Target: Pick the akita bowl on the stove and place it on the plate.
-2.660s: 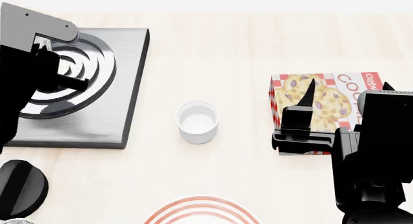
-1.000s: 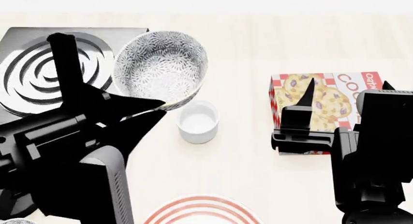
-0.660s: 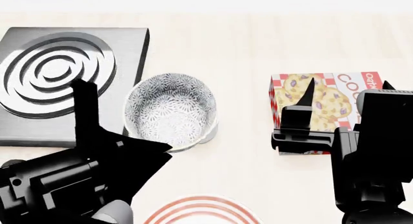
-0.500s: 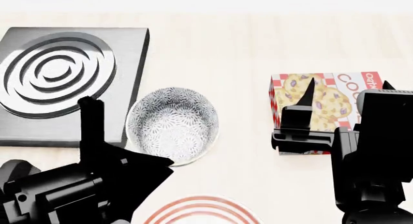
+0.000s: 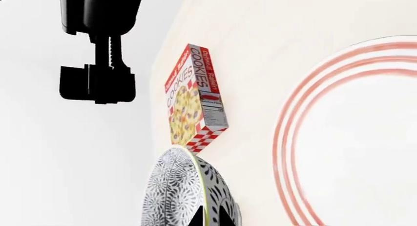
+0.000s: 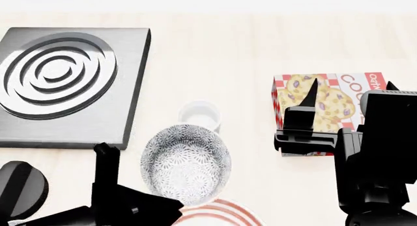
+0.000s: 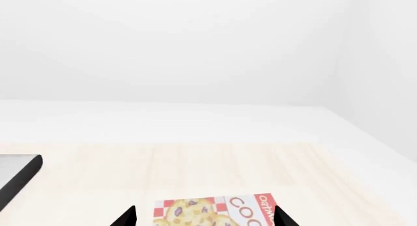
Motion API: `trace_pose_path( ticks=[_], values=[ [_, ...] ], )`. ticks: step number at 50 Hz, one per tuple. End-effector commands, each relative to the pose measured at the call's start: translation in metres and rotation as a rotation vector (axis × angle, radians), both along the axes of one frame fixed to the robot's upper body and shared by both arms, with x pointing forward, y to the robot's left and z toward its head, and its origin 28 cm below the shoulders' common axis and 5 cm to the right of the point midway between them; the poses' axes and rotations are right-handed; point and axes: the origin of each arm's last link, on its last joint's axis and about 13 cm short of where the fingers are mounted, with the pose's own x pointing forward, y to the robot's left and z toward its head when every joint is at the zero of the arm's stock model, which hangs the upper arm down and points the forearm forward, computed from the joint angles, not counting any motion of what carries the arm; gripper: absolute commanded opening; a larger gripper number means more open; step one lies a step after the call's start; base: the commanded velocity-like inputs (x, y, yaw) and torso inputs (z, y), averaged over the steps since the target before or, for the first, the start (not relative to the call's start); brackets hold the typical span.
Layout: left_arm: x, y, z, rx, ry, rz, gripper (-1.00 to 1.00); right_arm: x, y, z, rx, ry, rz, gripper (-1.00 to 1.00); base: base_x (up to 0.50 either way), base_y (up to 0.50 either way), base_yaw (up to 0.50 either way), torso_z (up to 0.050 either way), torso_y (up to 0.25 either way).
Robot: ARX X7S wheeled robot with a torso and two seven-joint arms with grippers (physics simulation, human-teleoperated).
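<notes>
Since a moment ago, my left claw [image 6: 140,209] has carried the small white black-flowered akita bowl [image 6: 186,165] from beside the dark grey square stove [image 6: 68,87], nearer the large red-ringed white plate [image 6: 218,212]. It grips the bowl's rim, bowl overlapping the plate's far edge. My right claw [image 7: 203,217] idles wide over the cookie box [image 6: 323,106].
</notes>
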Motion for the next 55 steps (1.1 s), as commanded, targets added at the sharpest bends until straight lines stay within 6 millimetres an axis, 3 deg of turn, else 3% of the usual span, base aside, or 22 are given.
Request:
trace_pose_path(
  ticks=[1,55],
  values=[
    [-0.006,-0.002,-0.004,-0.022,-0.038,-0.025,-1.0,0.0,0.0,0.0,0.0,0.0,0.0,1.0,0.0,0.0,0.0,0.0,0.0],
    [-0.026,-0.008,-0.046,-0.022,0.016,-0.054,-1.0,-0.001,0.001,0.0,0.0,0.001,0.003,1.0,0.0,0.0,0.0,0.0,0.0]
  ],
)
